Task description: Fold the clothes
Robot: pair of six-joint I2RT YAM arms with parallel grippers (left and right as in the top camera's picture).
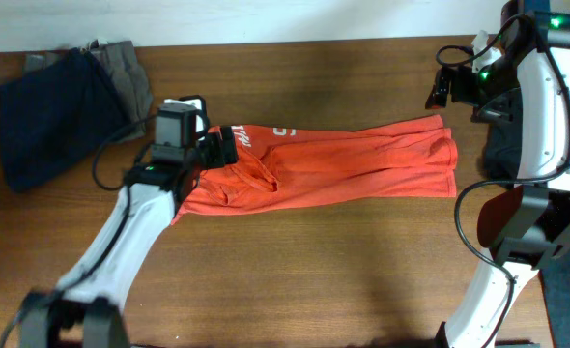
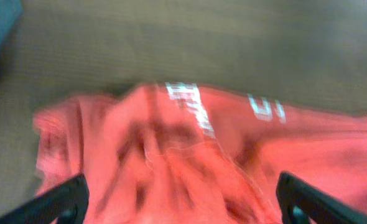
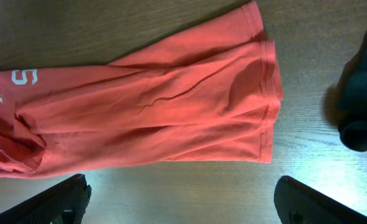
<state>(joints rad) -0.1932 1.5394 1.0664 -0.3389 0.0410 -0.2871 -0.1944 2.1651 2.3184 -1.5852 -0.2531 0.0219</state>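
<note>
The left arm (image 1: 135,222) reaches up to the left end of the shirt (image 1: 362,159). The left gripper (image 1: 225,145) moves well above that end, fingers (image 2: 65,199) spread wide, holding nothing. The right arm (image 1: 536,116) stands beyond the shirt's right end, the right gripper (image 1: 446,89) above that end, likewise wide apart and empty.

Both arms were built alike: smooth white shells over the long links, with black housings at the joints. The left arm (image 1: 135,227), coming up from the lower left of the frame, ended in a boxy black wrist block (image 1: 177,126), and a thin black cable (image 1: 96,166) looped beside it. The right arm (image 1: 536,116), at the right edge, had small green lights (image 1: 555,21) near the top and another black lead (image 1: 457,215) curling off its side. The left hand (image 2: 182,180) and right hand (image 3: 182,182) both had matte black, wedge-shaped fingers (image 3: 53,200).
</note>
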